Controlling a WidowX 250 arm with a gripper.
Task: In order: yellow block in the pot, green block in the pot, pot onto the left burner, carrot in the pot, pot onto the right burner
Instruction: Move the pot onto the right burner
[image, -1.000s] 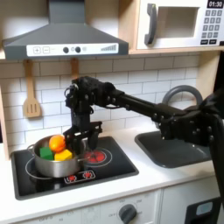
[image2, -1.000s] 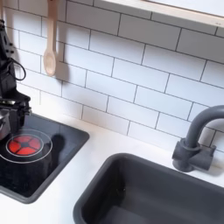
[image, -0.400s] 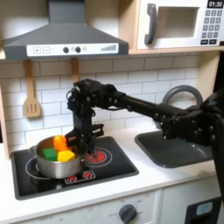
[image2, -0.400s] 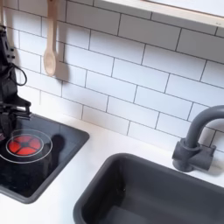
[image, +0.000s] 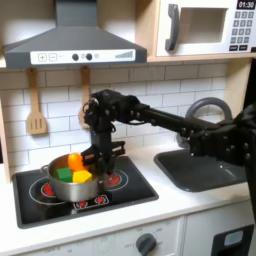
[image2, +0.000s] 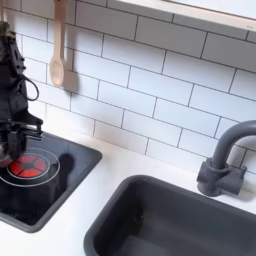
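Gripper (image: 97, 163): fingertips merge with pot (image: 70, 186) rim in first exterior view; grip on rim not resolvable; jaw gap too small to judge.

Left burner: partly covered by pot, below and left of fingers in first exterior view.

Green block (image: 63, 174) and yellow block (image: 80, 177): lower parts hidden by pot wall.

Second exterior view: arm (image2: 14, 75) cut by left edge, fingers blurred above right burner (image2: 32, 165); cooktop (image2: 60, 185) cropped at left edge.

Toy play kitchen: white subway-tile backsplash (image2: 150, 85), grey range hood (image: 70, 45), white microwave (image: 205, 27), glossy black cooktop (image: 135, 190), dark grey sink basin (image2: 170, 220) with grey faucet (image2: 222, 160), hanging wooden spatula (image: 36, 108)
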